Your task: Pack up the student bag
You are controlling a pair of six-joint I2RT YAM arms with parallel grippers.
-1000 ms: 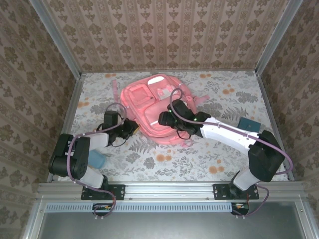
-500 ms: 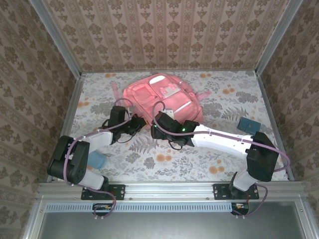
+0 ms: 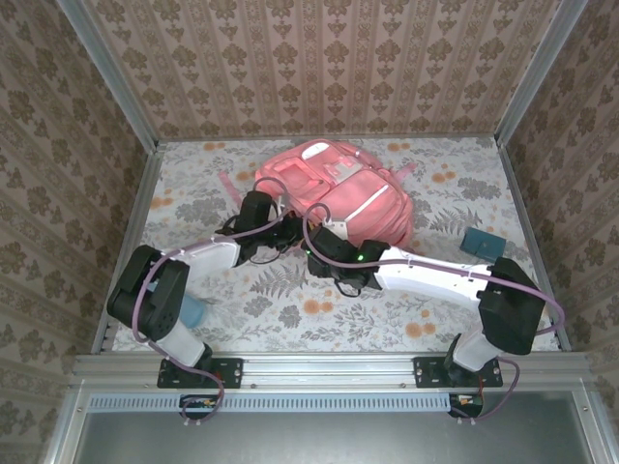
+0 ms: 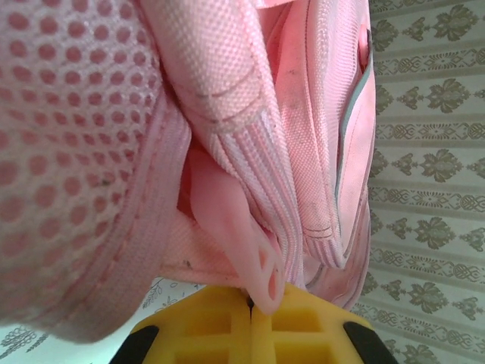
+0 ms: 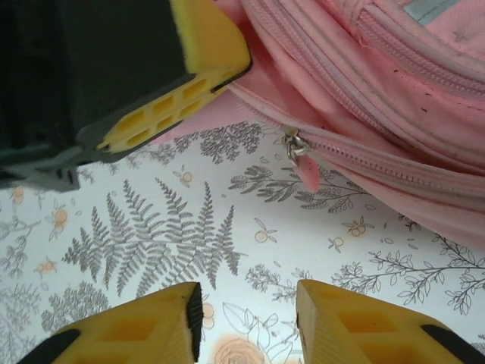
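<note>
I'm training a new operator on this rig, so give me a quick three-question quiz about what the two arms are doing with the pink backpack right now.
1. True or false: the right jaws are shut on the student bag's zip pull.
2. What do the left jaws pinch? A) a pink tab of the bag B) a water bottle C) nothing
3. In the top view, near which edge of the table does the small teal item lie?
Key: 1 false, they stand open above the table, short of the pull. 2 A. 3 the right edge.
</note>
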